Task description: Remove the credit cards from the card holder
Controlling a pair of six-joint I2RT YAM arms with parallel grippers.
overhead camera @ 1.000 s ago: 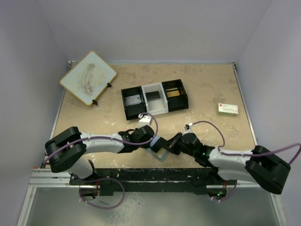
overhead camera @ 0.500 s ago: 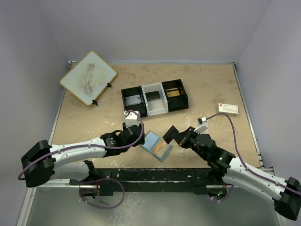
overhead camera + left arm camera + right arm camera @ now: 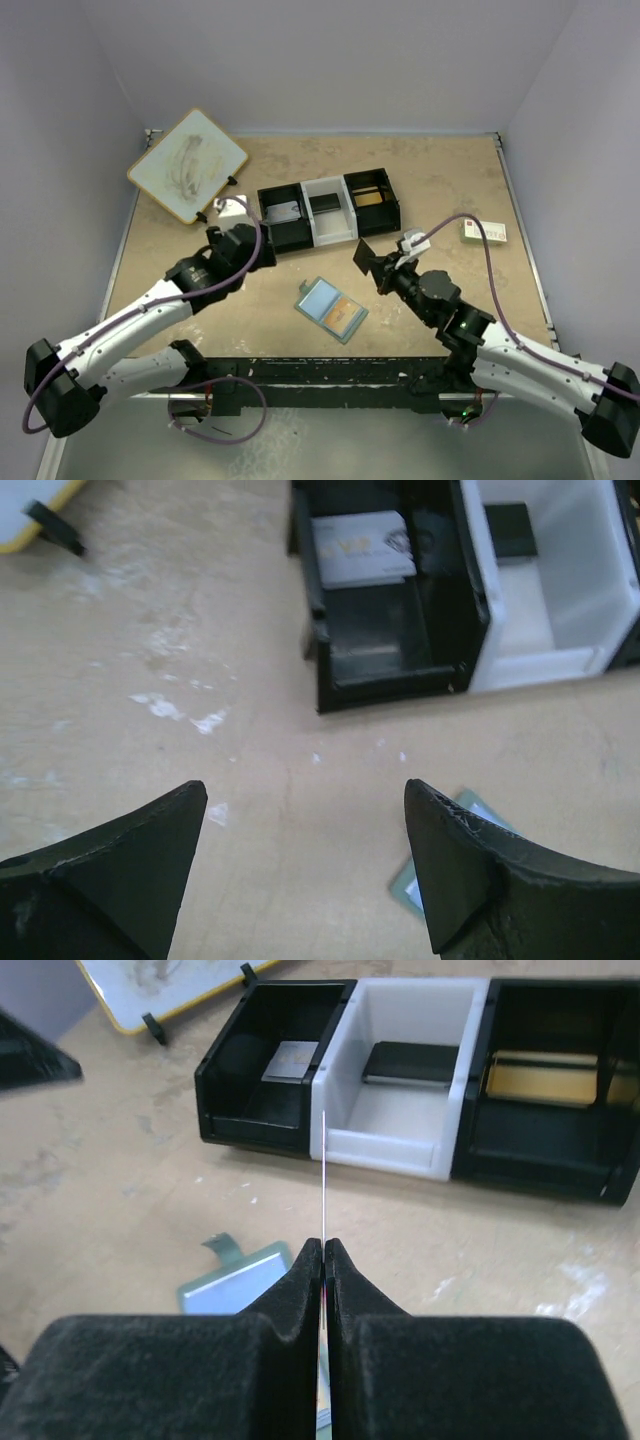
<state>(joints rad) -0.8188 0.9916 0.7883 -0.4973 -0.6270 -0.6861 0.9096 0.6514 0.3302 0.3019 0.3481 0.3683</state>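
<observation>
**Status at this moment, referenced to the three-compartment tray (image 3: 378,228) on the worktop (image 3: 440,180)**

1. Left claw (image 3: 255,255): just left of the tray's left compartment, at its front corner. The jaws are spread wide and empty, with nothing between the fingers in the left wrist view.
2. Tray contents, left to right:
   - left black compartment: a pale grey card (image 3: 285,210);
   - white middle compartment: a dark flat piece (image 3: 323,203), probably a card;
   - right black compartment: a gold card (image 3: 370,197).
3. Card holder (image 3: 320,300): lies open and flat on the worktop in front of the tray's middle compartment, clear of both claws. An orange-gold card (image 3: 344,313) sits in its right-hand half; the left half shows a bare pale-blue panel.
4. Right claw (image 3: 383,272): in front of the tray's right compartment and above the worktop. It is clenched on a dark card (image 3: 364,255), which stands on edge between the pads and points toward the tray.

**Progress assessment**

- Done, by judgement: the three pieces in the tray are out of the holder, and the dark card is out and in hand.
- Outstanding: deposit the held card, then extract the orange-gold card. Whether further cards lie beneath it cannot be determined.
</observation>
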